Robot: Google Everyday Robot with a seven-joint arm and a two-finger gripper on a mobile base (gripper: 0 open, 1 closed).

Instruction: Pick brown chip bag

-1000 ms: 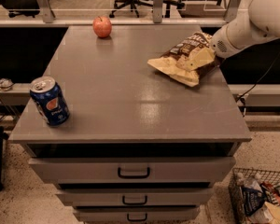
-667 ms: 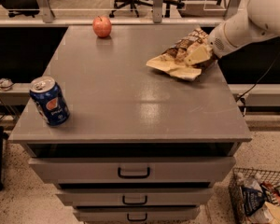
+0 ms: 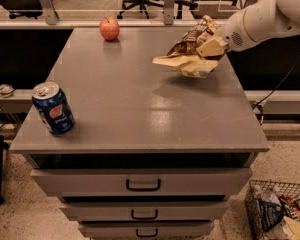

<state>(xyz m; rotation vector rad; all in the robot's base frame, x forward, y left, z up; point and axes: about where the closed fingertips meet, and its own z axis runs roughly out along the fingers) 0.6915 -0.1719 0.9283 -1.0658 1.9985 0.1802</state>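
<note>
Camera view: brown chip bag point(image 3: 186, 55) in gripper point(image 3: 209, 47)

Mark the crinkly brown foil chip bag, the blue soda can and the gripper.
crinkly brown foil chip bag point(image 3: 183, 48): camera view, dark printed front.
blue soda can point(image 3: 54, 111): camera view, side label.
gripper point(image 3: 206, 51): camera view, upper right, where it clamps the bag's end.

A blue soda can point(image 3: 53, 115) and a red apple point(image 3: 109, 28) sit well apart atop a grey drawer cabinet point(image 3: 140, 99)
</note>
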